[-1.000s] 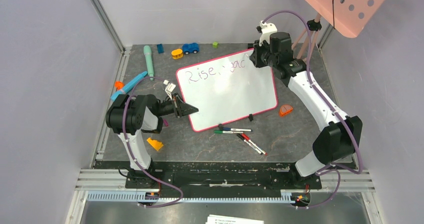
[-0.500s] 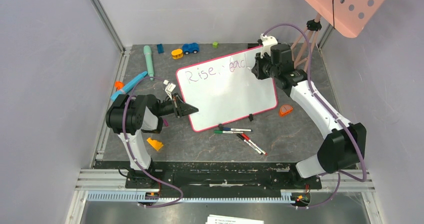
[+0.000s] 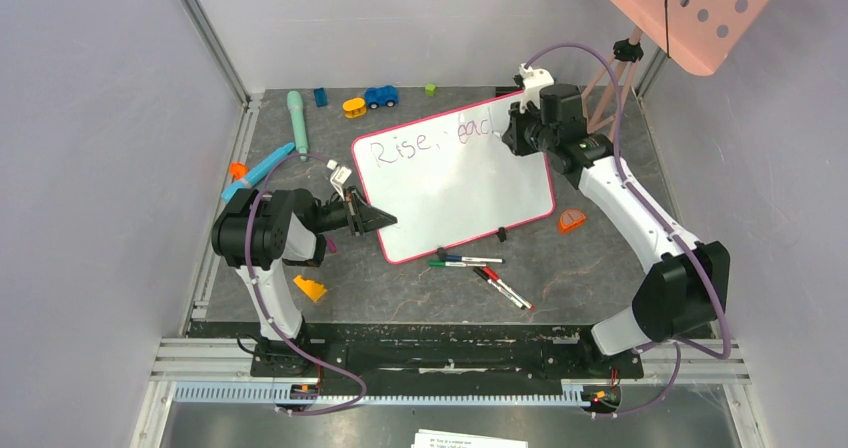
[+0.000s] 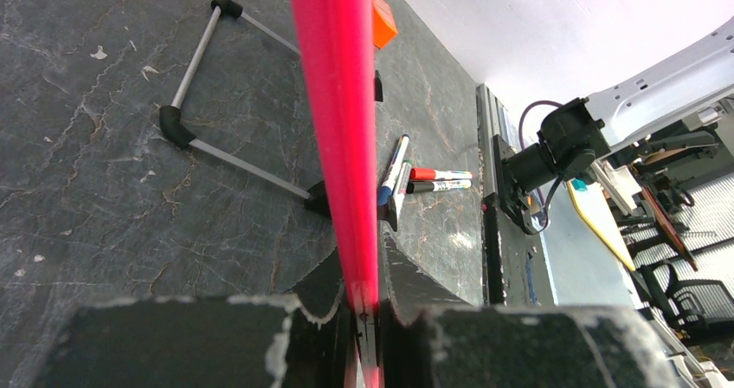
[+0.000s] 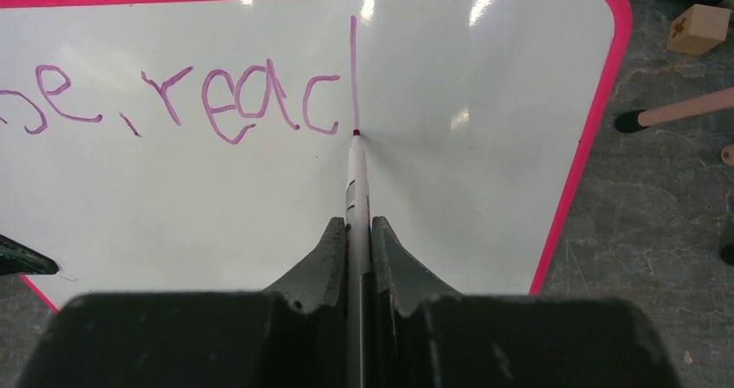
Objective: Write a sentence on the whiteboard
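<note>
- Right gripper (image 5: 356,232) grasps a slim white marker pen (image 5: 354,173), tip touching the flat pink-rimmed white whiteboard (image 5: 199,215) right after the purplish handwritten sentence (image 5: 221,111), which ends "reac".
- Left gripper (image 4: 362,275) clamps the whiteboard's edge.

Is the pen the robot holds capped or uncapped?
Uncapped: the marker shows a bare tip touching the whiteboard at a purple stroke's end.

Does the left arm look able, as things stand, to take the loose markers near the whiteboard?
Probably not. The left gripper is shut on the rim of the whiteboard while the right gripper writes with a pen. The markers lie near, but it must release the board first.
</note>
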`<state>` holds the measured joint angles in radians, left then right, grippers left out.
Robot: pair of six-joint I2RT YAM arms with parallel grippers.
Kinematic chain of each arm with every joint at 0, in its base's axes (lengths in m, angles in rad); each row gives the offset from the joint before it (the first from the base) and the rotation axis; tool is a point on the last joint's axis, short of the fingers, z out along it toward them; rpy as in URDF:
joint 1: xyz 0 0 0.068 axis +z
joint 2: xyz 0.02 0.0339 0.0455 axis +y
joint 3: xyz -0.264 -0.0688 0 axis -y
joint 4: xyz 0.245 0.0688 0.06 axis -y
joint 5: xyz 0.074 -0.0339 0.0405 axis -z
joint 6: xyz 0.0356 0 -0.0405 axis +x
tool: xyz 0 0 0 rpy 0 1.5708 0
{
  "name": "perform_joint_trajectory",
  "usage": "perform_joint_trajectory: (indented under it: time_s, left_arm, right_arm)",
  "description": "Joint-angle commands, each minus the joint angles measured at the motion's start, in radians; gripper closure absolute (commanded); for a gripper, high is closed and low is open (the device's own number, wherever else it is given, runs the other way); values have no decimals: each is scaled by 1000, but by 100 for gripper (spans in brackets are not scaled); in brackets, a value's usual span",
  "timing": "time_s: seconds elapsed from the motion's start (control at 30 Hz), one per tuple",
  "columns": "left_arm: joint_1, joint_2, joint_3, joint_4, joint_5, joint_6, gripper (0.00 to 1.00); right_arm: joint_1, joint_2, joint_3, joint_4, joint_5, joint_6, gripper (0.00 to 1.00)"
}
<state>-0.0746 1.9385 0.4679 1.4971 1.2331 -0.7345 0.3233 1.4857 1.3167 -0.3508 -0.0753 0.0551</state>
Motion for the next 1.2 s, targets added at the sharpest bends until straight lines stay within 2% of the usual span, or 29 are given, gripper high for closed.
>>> perform_joint_trajectory:
  time_s: [0.0,0.6,1.17]
  left_arm:
    - [-22,2,-12,60,76,92,97]
    - [-22,1,-12,61,75,92,97]
    - [-22,2,-14,60,76,92,97]
  right_arm:
    - [-4,36,66,20,4,-11,100]
    - [-11,79,133,14,25,-14,100]
    - [-29,45,91,-5,69,-6,100]
